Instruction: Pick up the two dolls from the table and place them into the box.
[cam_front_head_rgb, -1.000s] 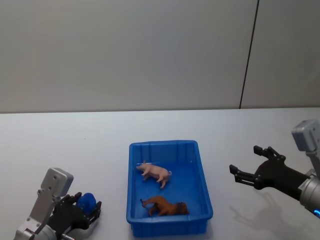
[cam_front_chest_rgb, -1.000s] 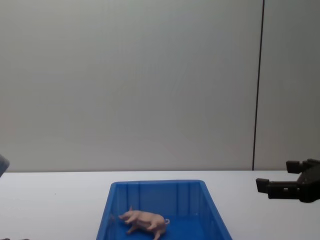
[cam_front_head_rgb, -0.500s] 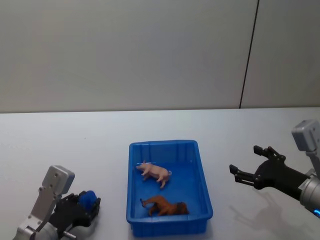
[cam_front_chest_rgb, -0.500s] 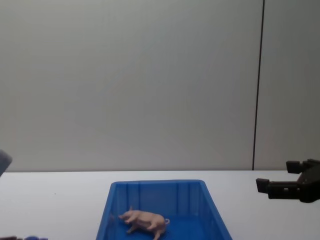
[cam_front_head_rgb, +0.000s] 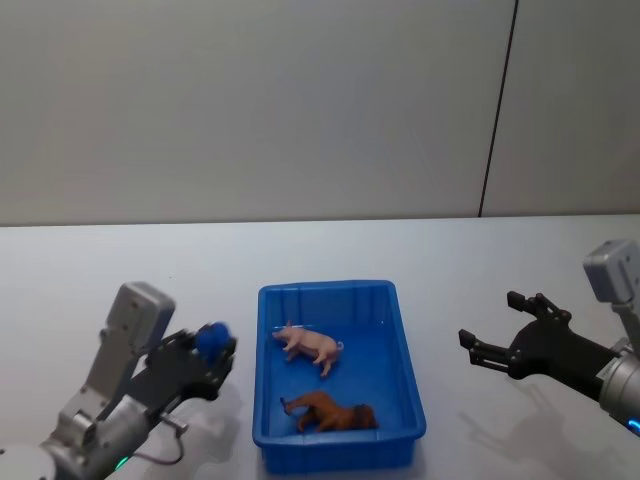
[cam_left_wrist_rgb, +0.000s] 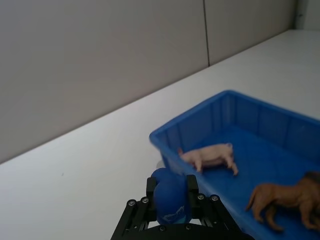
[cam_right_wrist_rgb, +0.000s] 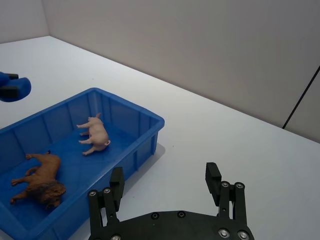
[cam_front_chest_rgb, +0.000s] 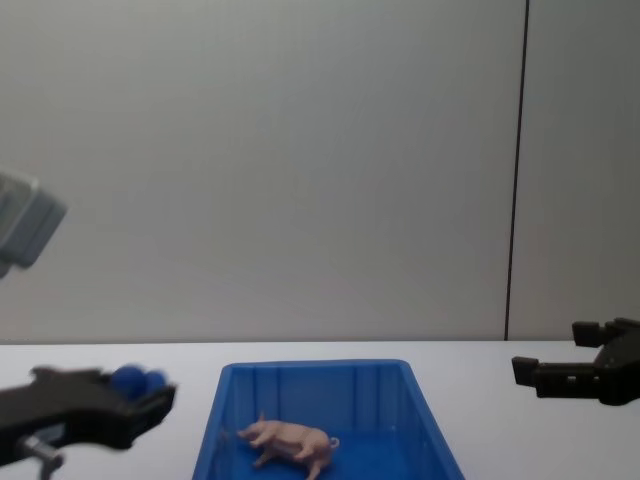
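Both dolls lie inside the blue box: the pink pig at the far end and the brown shaggy animal on its side at the near end. They show again in the left wrist view, pig and brown animal, and in the right wrist view, pig and brown animal. My left gripper hovers just left of the box, shut on a small rounded blue object. Off to the box's right, my right gripper hangs open and holds nothing.
The white table spreads wide on both sides of the box and ends at a grey wall. A dark vertical seam runs down the wall at the right.
My left arm has risen and swung forward and right, bringing the blue object close to the box's left wall. The right arm and both dolls have stayed put.
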